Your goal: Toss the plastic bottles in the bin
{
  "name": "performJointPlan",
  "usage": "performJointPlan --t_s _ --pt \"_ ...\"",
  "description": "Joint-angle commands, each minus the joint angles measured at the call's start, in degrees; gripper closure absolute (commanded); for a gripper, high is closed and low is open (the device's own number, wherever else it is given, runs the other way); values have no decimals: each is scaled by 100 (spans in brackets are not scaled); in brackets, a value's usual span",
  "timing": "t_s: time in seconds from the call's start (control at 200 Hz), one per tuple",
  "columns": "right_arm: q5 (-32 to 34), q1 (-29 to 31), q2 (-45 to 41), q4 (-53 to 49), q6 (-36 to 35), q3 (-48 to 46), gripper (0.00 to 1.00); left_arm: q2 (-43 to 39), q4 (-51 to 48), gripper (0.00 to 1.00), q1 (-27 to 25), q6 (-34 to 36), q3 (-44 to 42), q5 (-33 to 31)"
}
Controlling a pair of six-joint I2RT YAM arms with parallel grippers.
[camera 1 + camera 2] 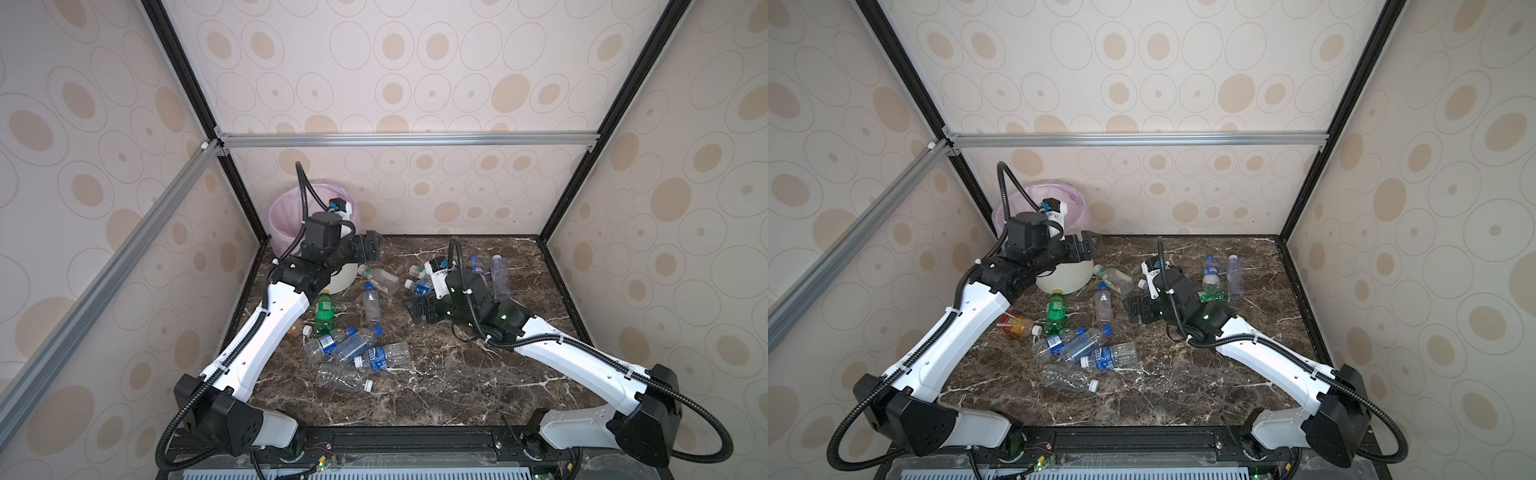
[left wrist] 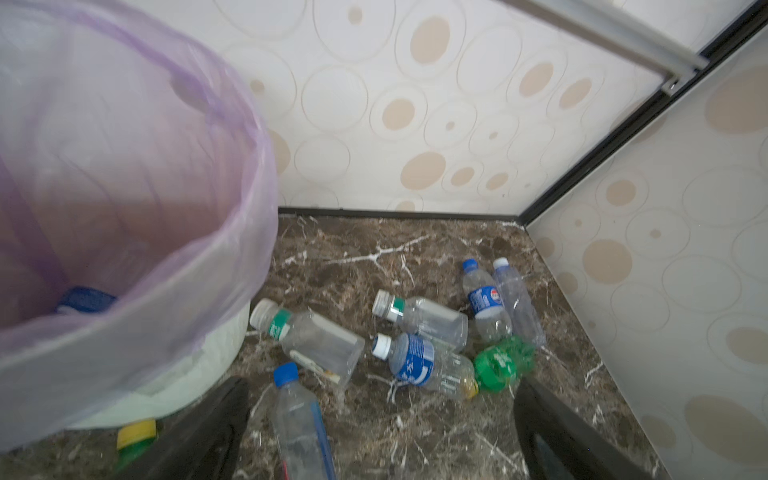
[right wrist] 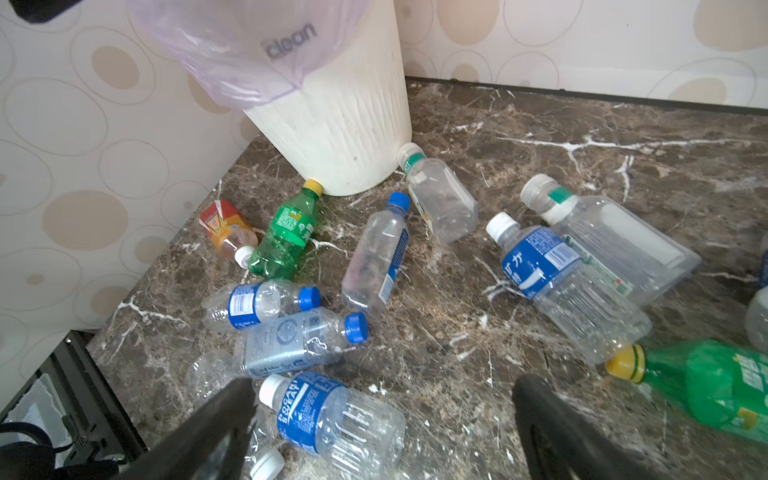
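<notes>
Green bottles (image 3: 286, 237) two, clear bottles (image 3: 376, 257) ten, bin (image 3: 345, 137) one (lined).

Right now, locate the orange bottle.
In a top view the orange bottle lies at the left edge of the table, beside a green bottle, near the bin.

I see the bin (image 2: 208, 365), pink bag (image 2: 124, 145) over its rim, filling frame left; blurry blue item (image 2: 85, 300) inside. Plastic bottles (image 2: 415, 320) lie on marble table (image 2: 415, 249), lower centre. Left gripper (image 2: 380, 386) at the bottom edge, jaws wide, empty.
</notes>
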Motion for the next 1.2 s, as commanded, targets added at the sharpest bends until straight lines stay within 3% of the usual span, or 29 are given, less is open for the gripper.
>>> performJointPlan --t_s 0.0,0.14,0.335,0.575,0.94,1.195 --pt "118 -55 -177 98 164 -230 0 -185 -486 1 -232 -216 -302 -321" --pt "71 -167 -158 123 236 -419 0 -122 -1347 1 -260 -353 -517 -763" --pt "-38 -340 -25 169 386 -525 0 -514 -1505 1 -267 -1109 -1023 -773" --pt "-126 -359 178 242 290 -532 0 -328 -2024 1 -262 -1584 -1324 -1016" --pt "-958 -176 720 165 -211 -628 0 -541 -649 1 -195 -1716 -2419 560" --pt "-1258 213 1092 360 -617 -801 0 -566 -535 1 -35 -1692 -2533 707"
